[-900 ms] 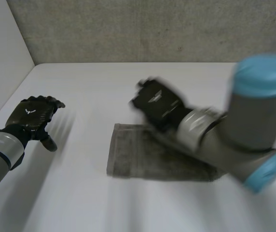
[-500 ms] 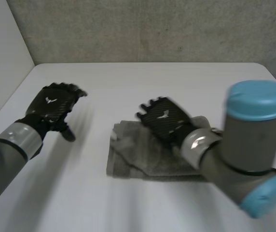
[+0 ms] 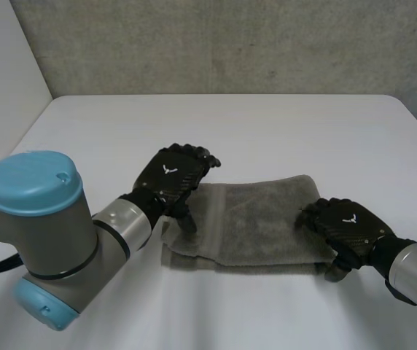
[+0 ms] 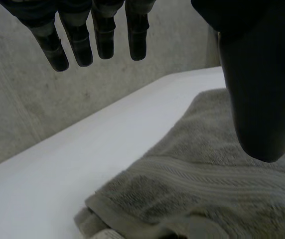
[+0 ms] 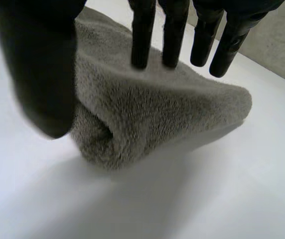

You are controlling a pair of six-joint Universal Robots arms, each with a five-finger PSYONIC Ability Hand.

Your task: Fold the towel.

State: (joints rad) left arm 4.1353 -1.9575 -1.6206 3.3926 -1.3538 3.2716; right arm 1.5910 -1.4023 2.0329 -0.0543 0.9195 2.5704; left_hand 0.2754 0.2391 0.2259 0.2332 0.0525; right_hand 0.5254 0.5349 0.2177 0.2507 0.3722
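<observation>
Left hand (image 3: 170, 175) has swung in from 9 o'clock to the left end of the towel (image 3: 256, 219); right hand (image 3: 345, 224) has left its middle for the right end. Towel lies mid-table (image 3: 267, 124), long axis 9-to-3, one hand per end. Both hands released, fingers straight: left hovers, right rests on the folded end, no grasp.

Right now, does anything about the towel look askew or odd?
Slightly. The folded grey towel is uneven at its near corner beside the left hand: the lower layers stick out past the top layer. Nothing looks torn or spilled.
</observation>
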